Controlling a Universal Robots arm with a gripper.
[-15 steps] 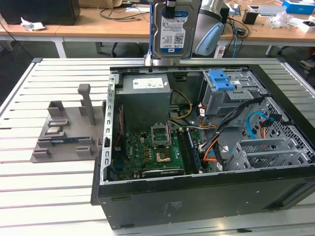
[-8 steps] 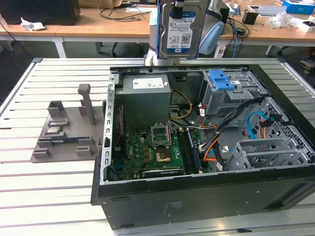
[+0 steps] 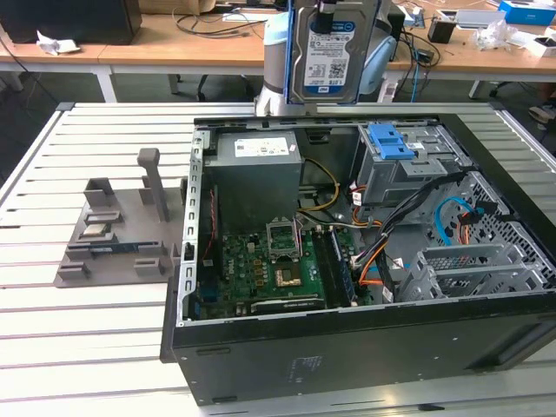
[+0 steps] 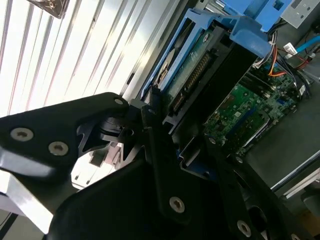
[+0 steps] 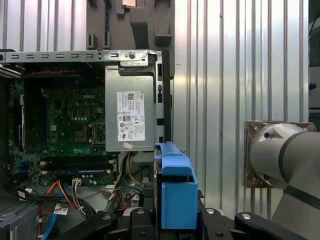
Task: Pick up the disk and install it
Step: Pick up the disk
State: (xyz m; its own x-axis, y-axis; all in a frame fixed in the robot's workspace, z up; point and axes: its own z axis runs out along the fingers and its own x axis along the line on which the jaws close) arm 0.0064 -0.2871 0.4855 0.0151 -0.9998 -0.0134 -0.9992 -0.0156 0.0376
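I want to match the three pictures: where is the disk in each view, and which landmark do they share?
Exterior view: the disk hangs upright above the case's far edge, label towards the camera.
Second wrist view: the disk shows its green underside and connector between blue rails.
First wrist view: the disk is edge-on, blue rail nearest the camera.
Shared landmark: the green motherboard.

Exterior view: even overhead room light is falling on the case (image 3: 347, 347). Slatted table (image 3: 104, 347) beside the case is glaring pale, & inside the case is reading darker w/ soft shadows. The disk (image 3: 328, 48) above the case is catching flat light. Second wrist view: table beside the case is blowing out white, w/ near-lens foreground looking dark & soft.
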